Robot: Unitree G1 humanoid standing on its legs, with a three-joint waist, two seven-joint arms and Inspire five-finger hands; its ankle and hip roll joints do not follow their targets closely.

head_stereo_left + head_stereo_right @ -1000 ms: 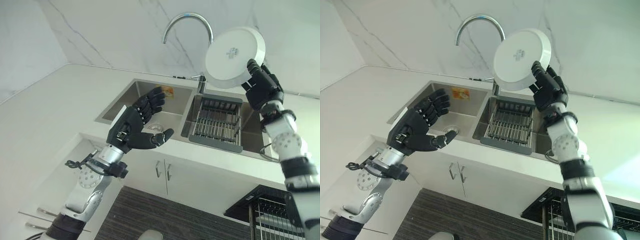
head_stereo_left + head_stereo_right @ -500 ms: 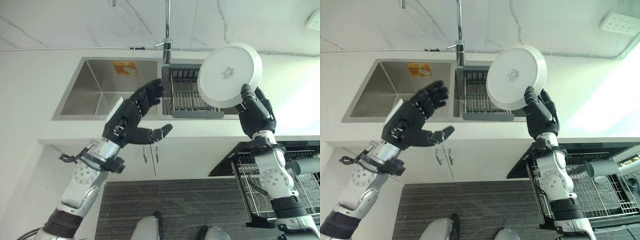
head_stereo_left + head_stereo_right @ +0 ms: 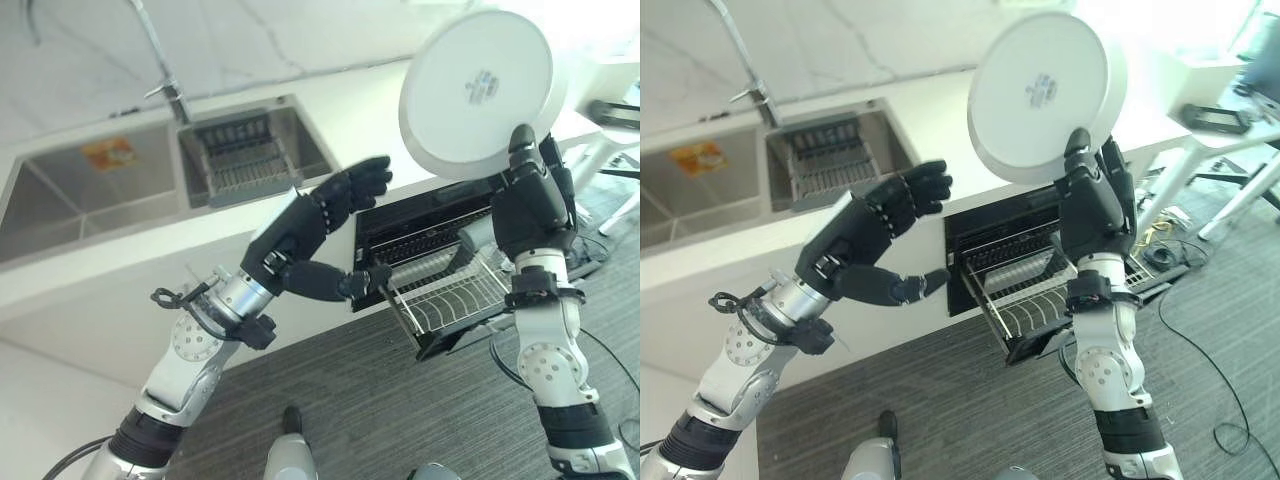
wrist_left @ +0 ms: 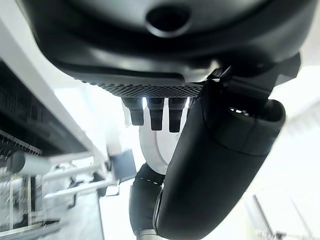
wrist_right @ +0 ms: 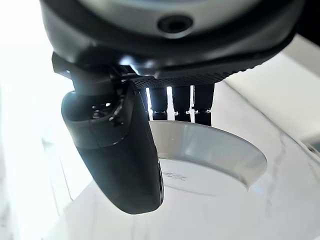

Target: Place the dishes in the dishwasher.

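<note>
Right hand point(image 3: 532, 200) grips a white plate point(image 3: 478, 92) by its rim, raised above the pulled-out dishwasher rack point(image 3: 450, 292); loading not yet done. Left hand point(image 3: 318, 232) spread, empty.

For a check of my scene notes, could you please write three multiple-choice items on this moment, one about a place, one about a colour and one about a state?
1. Where is the plate?
A. Lying in the sink
B. Held up in the right hand, above the pulled-out dishwasher rack
C. Standing in the dishwasher rack

2. What colour is the plate?
A. White
B. Blue
C. Black

3. How is the left hand?
A. Clamped on the plate
C. Open and holding nothing
B. Shut round the faucet

Answers: 1 B, the right hand's thumb and fingers pinch the plate's lower rim in the air over the rack. 2 A, its underside shows white in both eye views. 3 C, its fingers are spread in mid-air in front of the counter, with nothing in them.
</note>
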